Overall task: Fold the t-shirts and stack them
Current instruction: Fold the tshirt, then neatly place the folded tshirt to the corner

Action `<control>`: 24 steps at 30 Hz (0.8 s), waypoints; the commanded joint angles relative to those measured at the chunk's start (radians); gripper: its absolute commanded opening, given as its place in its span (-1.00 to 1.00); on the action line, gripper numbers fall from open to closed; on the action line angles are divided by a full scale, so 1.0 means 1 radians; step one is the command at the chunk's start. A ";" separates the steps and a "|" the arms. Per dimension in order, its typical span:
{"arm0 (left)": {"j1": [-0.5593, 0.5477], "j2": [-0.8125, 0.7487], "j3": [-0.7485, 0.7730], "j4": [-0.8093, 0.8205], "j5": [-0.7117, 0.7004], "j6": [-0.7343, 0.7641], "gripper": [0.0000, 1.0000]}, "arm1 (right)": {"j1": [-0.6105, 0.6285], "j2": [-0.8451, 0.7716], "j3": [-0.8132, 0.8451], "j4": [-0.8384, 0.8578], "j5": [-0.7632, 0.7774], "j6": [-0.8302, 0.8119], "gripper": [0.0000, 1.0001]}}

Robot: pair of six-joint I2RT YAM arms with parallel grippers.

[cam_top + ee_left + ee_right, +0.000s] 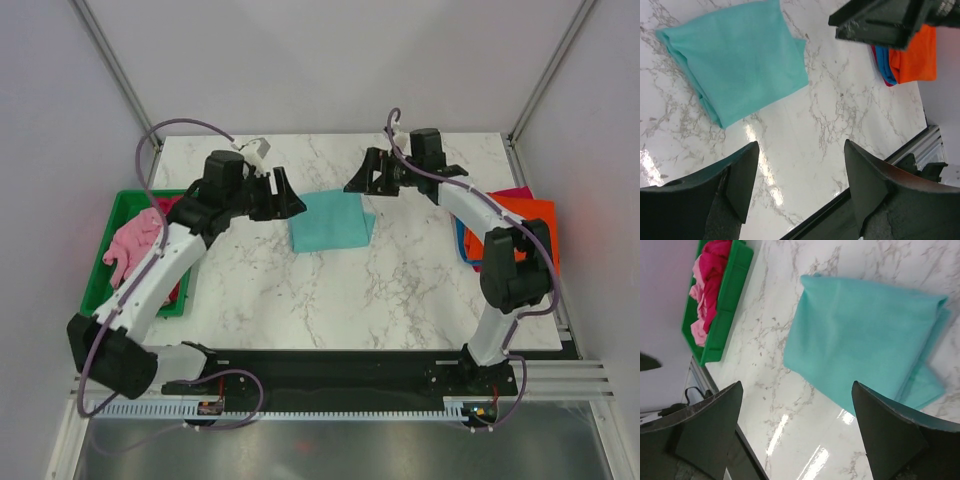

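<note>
A folded teal cloth t-shirt [332, 221] lies flat at the centre of the white marble-patterned table [400, 290], touching neither arm. The left gripper [288, 197] hovers by its upper-left corner and the right gripper [364, 180] by its upper-right, each with fingers spread wide and holding nothing. At the left edge of the frame a green plastic tray [122, 208] holds a crumpled pink shirt [135, 245] and a red-magenta shirt [715, 265]. At the right edge an orange shirt [530, 215] tops a stack over a blue shirt [883, 60], well apart from the teal one. Bare marble lies open below the teal shirt and on both its sides
</note>
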 commanded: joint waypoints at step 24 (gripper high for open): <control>-0.003 -0.718 -0.498 -0.112 -0.263 0.089 0.53 | 0.029 0.561 0.489 -0.216 0.324 -0.090 0.94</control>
